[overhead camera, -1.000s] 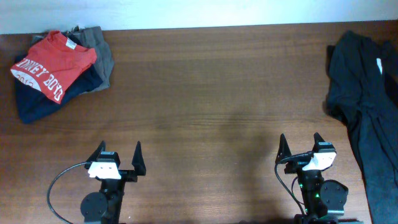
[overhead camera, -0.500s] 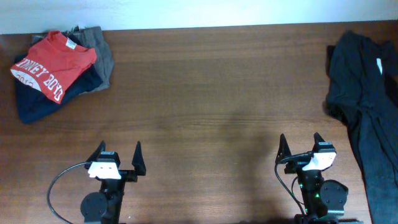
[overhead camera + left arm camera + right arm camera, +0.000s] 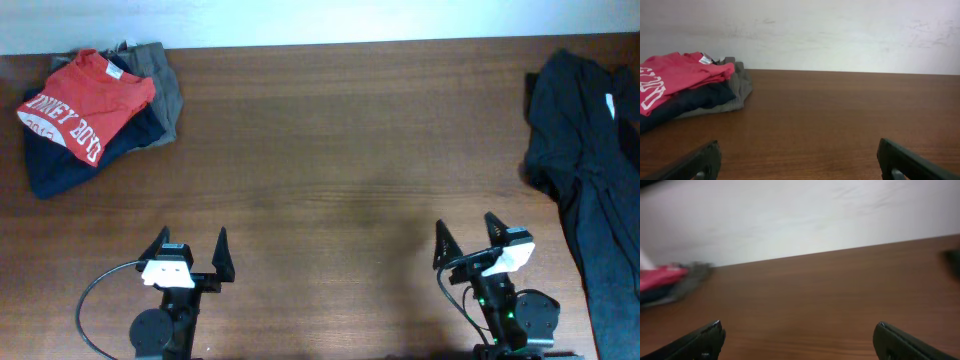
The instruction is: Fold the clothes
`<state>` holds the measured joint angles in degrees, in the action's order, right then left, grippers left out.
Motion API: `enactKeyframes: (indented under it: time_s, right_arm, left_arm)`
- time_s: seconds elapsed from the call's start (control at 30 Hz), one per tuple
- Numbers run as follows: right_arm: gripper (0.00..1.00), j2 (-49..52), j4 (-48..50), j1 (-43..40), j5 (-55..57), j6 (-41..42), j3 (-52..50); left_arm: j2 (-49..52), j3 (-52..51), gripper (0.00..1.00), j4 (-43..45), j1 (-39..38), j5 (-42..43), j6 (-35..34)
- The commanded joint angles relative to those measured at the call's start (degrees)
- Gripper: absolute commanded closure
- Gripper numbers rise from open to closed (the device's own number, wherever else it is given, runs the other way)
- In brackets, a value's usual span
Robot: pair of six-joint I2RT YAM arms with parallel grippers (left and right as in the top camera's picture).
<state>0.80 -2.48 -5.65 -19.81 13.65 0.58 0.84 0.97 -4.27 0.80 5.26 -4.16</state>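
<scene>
A heap of crumpled black clothes (image 3: 590, 170) lies along the table's right edge, with a small white tag showing; no lettering shows. A dark sliver of it shows at the right edge of the right wrist view (image 3: 954, 260). My right gripper (image 3: 467, 238) is open and empty near the front edge, left of the heap and apart from it. It also shows in the right wrist view (image 3: 800, 340). My left gripper (image 3: 190, 247) is open and empty at the front left, also seen in the left wrist view (image 3: 800, 160).
A folded stack sits at the back left: a red shirt with white lettering (image 3: 85, 102) on a navy garment and a grey one (image 3: 165, 85). The stack also shows in the left wrist view (image 3: 685, 85). A white wall runs behind the brown wooden table (image 3: 340, 150).
My right gripper has turned and shifted a little to the left. The left gripper and the clothes have not moved.
</scene>
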Motion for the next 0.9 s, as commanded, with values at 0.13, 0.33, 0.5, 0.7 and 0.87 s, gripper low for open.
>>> enactKeyframes:
  time_s: [0.13,0.33,0.5,0.7,0.87]
  right_arm:
    - [0.01,-0.4,4.5,-0.4,-15.1,6.4,-0.3]
    - [0.01,-0.4,14.7,-0.4,-10.8,6.3,3.0]
    - [0.01,7.7,12.0,-0.4,-5.8,-0.5,14.3]
    - [0.01,34.7,-2.2,-0.5,-1.1,-12.3,38.0]
    - [0.01,62.9,-21.7,-5.6,8.3,-14.1,66.6]
  left_arm:
    - [-0.5,-0.5,0.01,0.0,0.3,-0.8,-0.1]
    - [-0.5,-0.5,0.01,0.0,0.3,-0.8,-0.1]
    - [-0.5,-0.5,0.01,0.0,0.3,-0.8,-0.1]
    - [-0.5,-0.5,0.01,0.0,0.3,-0.8,-0.1]
    - [-0.5,-0.5,0.01,0.0,0.3,-0.8,-0.1]
